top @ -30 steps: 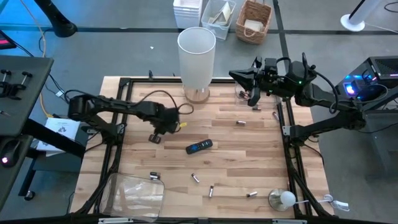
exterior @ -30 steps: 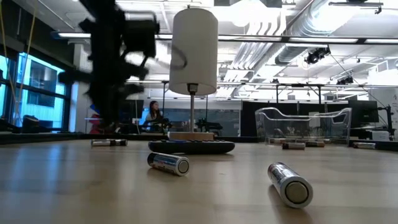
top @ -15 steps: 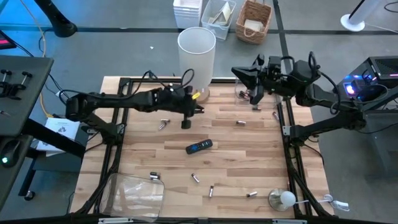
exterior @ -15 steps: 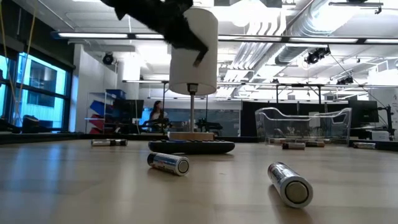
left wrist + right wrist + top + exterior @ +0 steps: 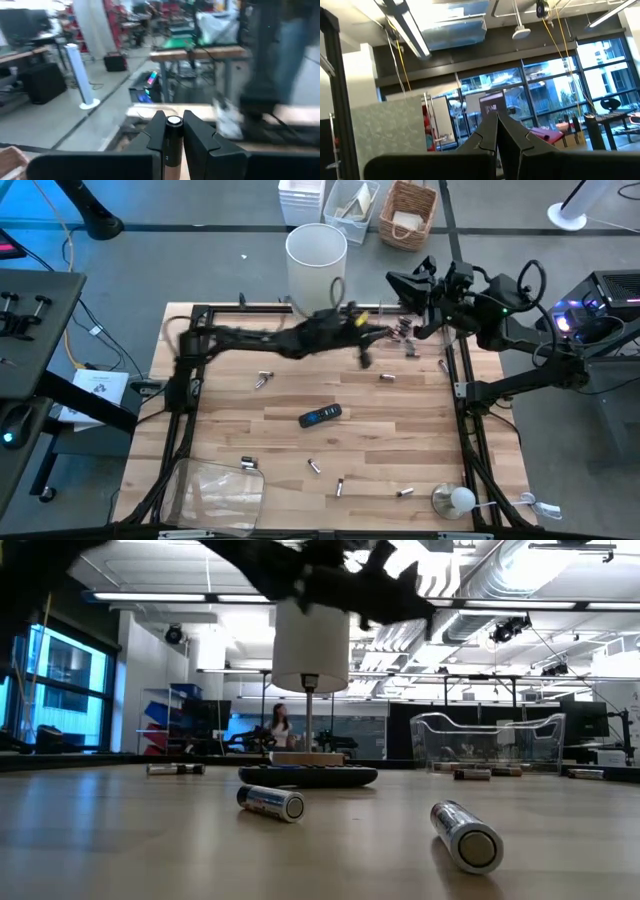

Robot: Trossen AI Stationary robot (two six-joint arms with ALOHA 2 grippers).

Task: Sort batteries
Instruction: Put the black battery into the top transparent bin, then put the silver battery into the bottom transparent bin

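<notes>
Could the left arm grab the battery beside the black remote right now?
Probably not yet: the left gripper is already shut on a battery. The battery left of the remote lies uncovered on the table.

Wooden plank surface (image 5: 290, 445), pale boards inside a dark metal frame (image 5: 190, 395). Near its middle lies a flat black remote-like bar (image 5: 320, 416). Batteries are scattered around it: one (image 5: 263, 380) toward the left, one (image 5: 387, 378) toward the right, three along the near side (image 5: 314, 467) (image 5: 339, 486) (image 5: 405, 493), and one (image 5: 248, 464) beside a clear plastic container (image 5: 222, 492) at the near left corner. A white lamp shade (image 5: 316, 268) stands on a wooden base (image 5: 318, 332) at the far edge. A small round silvery object (image 5: 452, 500) sits at the near right corner.
</notes>
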